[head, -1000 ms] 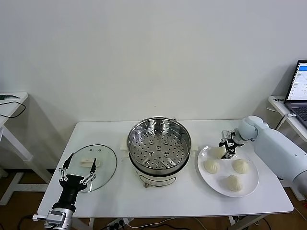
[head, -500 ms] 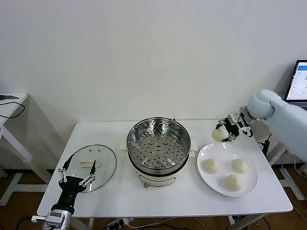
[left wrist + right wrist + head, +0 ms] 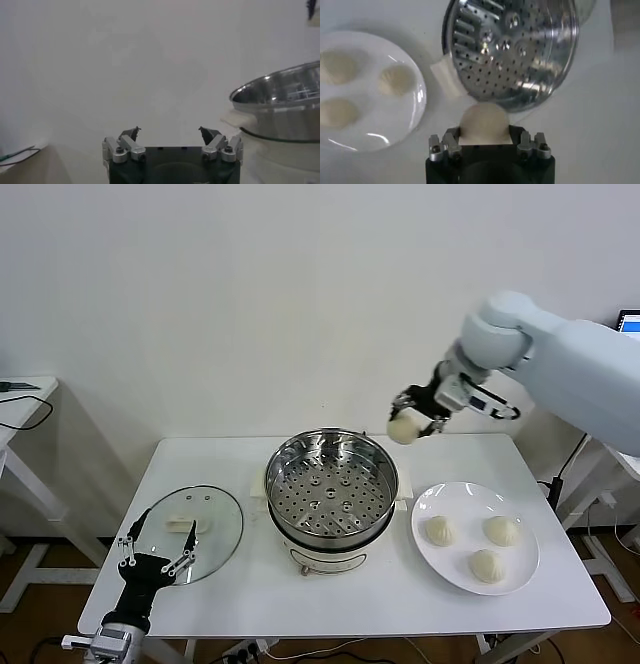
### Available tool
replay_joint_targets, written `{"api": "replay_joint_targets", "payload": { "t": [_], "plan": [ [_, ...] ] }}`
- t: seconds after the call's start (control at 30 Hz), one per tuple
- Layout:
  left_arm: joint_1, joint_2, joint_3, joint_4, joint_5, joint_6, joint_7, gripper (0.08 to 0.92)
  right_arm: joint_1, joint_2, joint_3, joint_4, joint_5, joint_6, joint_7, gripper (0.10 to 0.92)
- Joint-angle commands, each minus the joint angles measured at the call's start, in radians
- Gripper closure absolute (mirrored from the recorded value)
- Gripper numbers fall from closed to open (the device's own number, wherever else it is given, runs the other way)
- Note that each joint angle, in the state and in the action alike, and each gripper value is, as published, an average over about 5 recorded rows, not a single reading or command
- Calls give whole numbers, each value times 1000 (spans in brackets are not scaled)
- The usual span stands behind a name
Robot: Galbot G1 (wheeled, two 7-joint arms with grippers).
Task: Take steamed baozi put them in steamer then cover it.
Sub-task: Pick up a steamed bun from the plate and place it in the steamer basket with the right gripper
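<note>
White table (image 3: 230, 584) against a plain wall. Right gripper (image 3: 412, 422) clamped on one baozi (image 3: 404, 427), held in the air above the steamer (image 3: 332, 484) rim's right side. Three baozi remain on the plate (image 3: 520, 584). Left gripper (image 3: 152, 556) spread wide, parked by the glass lid (image 3: 215, 529).

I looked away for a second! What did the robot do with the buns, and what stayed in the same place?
The right gripper took one baozi off the white plate, lifted it and carried it toward the steamer; it is now held in the air by the steamer's far right edge. Three baozi stayed on the plate. The glass lid, the steamer and the open left gripper near the lid barely changed.
</note>
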Motion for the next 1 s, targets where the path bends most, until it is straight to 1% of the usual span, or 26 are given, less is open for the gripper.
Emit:
{"api": "replay_joint_targets", "payload": {
  "t": [0.03,0.5,1.0],
  "plan": [
    [-1,19,-13,12,-2,-3,4,177,-3,221,-73,-129,-72,182,34,364],
    [-2,26,-25,16,-11,-9,10,177,-151,391,-35,-392,-190,271,73,364],
    [0,26,-29,10,-21,-12,13,177,-238,403,-8,-440,-230,266,80,364]
  ]
}}
